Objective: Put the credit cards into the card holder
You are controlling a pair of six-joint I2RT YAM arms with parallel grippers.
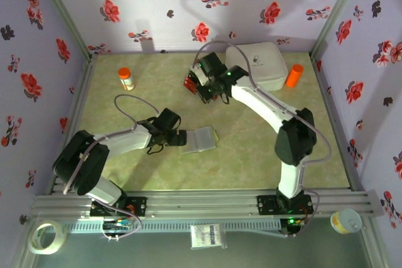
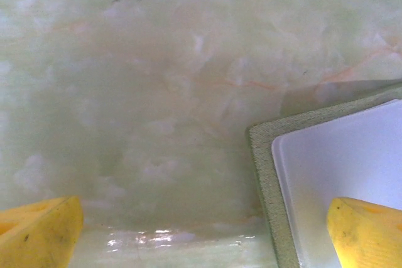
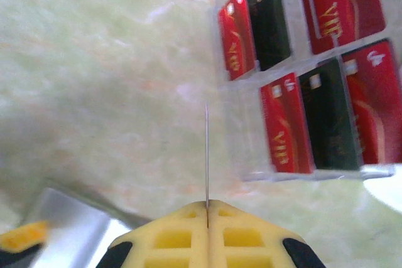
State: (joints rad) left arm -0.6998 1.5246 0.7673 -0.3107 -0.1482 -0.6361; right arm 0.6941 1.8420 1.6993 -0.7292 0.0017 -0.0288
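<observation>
From above, the card holder (image 1: 201, 139) lies open on the table (image 1: 239, 167), the left tool (image 1: 183, 138) just beside it; left wrist — fingers (image 2: 38, 233) spread wide, one above the holder's grey inside; right wrist — the right tool (image 3: 207, 205) pinches one edge-on card (image 3: 206, 149); credit cards (image 3: 314, 123) fill a clear tray (image 3: 251, 174).

Item 1: my left arm (image 1: 119, 141), lying low, forearm stretched rightward from its base. My left gripper (image 1: 182, 137) points down, its 2 yellow fingers (image 2: 41, 233) spread wide apart.

Item 2: my right arm (image 1: 264, 103), elbow bent, reaching far and leftward. My right gripper (image 1: 201, 89) has its 2 fingers (image 3: 169, 236) pressed together, pinching 1 credit card (image 3: 206, 149) edge-on.
</observation>
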